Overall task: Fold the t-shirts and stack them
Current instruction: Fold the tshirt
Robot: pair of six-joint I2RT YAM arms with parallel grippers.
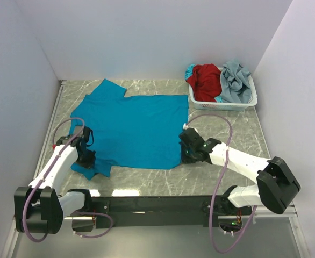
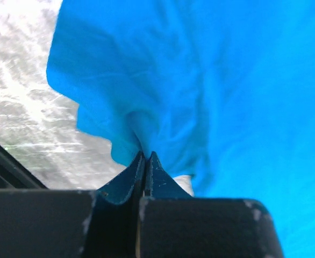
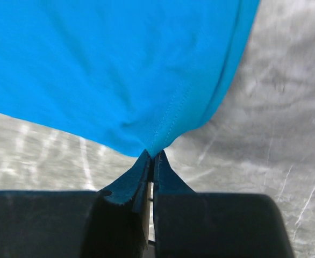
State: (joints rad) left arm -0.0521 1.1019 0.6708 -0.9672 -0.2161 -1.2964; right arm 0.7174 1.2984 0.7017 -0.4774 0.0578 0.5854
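The teal-blue t-shirt [image 1: 133, 129] lies spread flat on the grey marbled table, one sleeve at the far left. My left gripper [image 1: 85, 157] is shut on its near left edge, by the bunched near sleeve; the left wrist view shows the cloth [image 2: 200, 91] puckered into the closed jaws [image 2: 145, 157]. My right gripper [image 1: 186, 153] is shut on the shirt's near right corner; the right wrist view shows the hemmed corner [image 3: 147, 80] pinched at the jaw tips [image 3: 152, 155]. A red t-shirt [image 1: 206, 80] and a pale grey-blue t-shirt [image 1: 235, 80] lie crumpled in the basket.
A white plastic lattice basket [image 1: 222, 103] stands at the far right by the wall. White walls close the table at the back and both sides. Bare marbled tabletop [image 1: 227, 134] lies right of the shirt and along the near edge [image 1: 147, 180].
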